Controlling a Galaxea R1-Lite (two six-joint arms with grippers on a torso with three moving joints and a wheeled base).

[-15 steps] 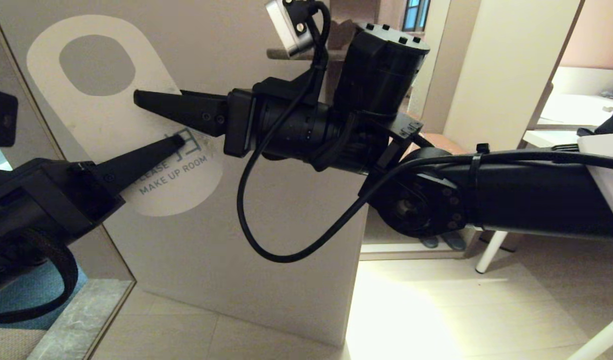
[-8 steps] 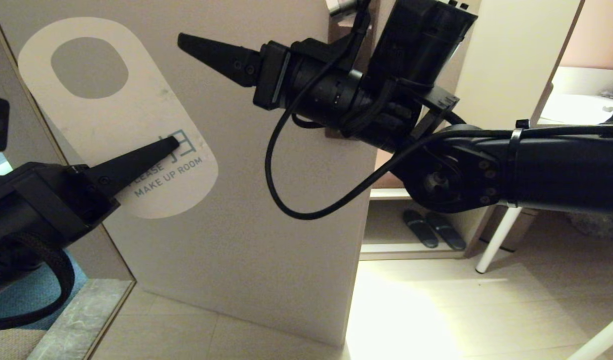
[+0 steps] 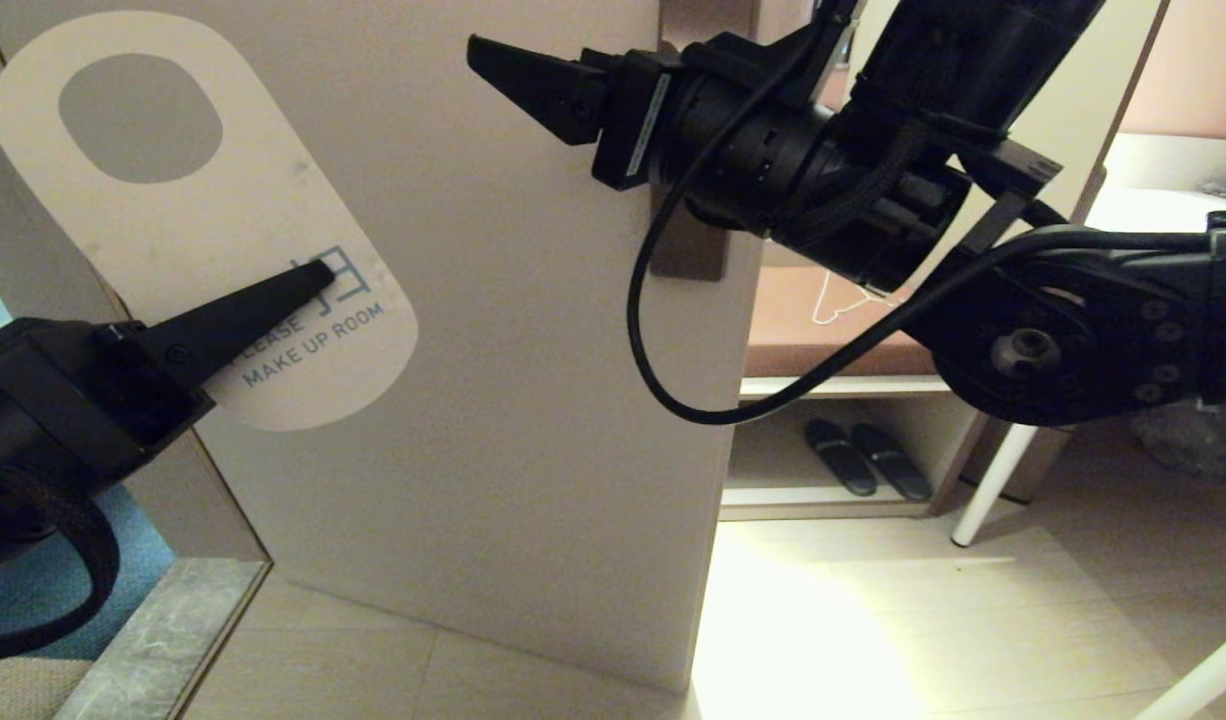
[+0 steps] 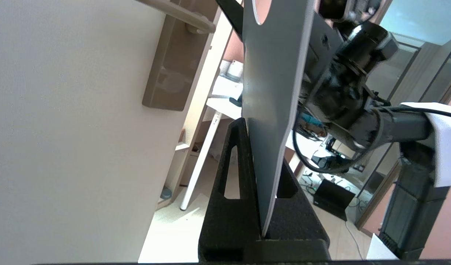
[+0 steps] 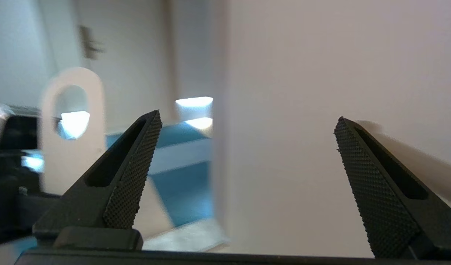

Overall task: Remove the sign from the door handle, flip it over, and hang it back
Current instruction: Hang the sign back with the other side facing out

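The sign [image 3: 203, 230] shows its off-white "PLEASE MAKE UP ROOM" side in the head view, tilted, with the oval hole at the upper left. My left gripper [image 3: 313, 275] is shut on its lower end. In the left wrist view the sign [image 4: 273, 92] stands edge-on between the fingers of that gripper [image 4: 262, 147]. The door handle [image 4: 181, 16], a bronze lever on a tall backplate [image 4: 174, 70], carries nothing. My right gripper [image 3: 493, 65] is open and empty, up by the door's edge in front of the backplate [image 3: 688, 250]. From the right gripper [image 5: 247, 117] the sign [image 5: 76, 147] lies off to one side.
The pale door [image 3: 493, 420] fills the middle of the head view. Behind it are a shelf with black slippers [image 3: 863, 455], a white wire hanger [image 3: 838, 300] and a white table leg [image 3: 993, 470]. A door frame edge and blue floor [image 3: 63, 580] lie at the left.
My right gripper has opened wider and moved up and right toward the door's edge. The left gripper has carried the sign slightly left and up.
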